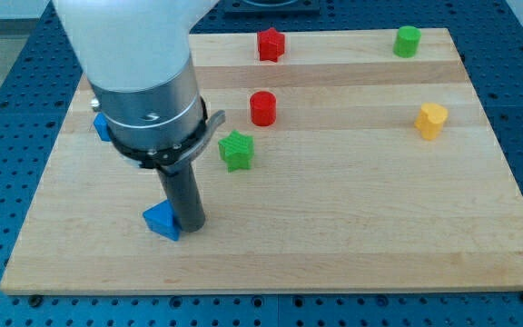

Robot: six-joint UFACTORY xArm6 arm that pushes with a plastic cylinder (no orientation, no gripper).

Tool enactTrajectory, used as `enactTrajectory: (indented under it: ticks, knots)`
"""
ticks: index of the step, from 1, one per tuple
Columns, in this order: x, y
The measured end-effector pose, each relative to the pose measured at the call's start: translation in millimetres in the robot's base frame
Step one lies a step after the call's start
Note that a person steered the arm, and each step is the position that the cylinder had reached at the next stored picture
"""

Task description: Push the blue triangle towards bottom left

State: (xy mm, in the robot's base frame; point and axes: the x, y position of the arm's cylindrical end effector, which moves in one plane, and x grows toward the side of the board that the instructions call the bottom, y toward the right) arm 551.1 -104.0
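A blue triangle lies on the wooden board near the view's bottom left. My tip stands right beside it, on its right side, touching or nearly touching it. The rod rises from there into the arm's large white and silver body at the view's upper left.
A second blue block peeks out behind the arm at the board's left edge. A green star and a red cylinder sit mid-board. A red star, a green cylinder and a yellow block lie toward the top and right.
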Motion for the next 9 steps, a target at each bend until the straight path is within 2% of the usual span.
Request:
enactTrajectory:
  ticks: [4, 9]
  knots:
    - [8, -61]
    - [9, -91]
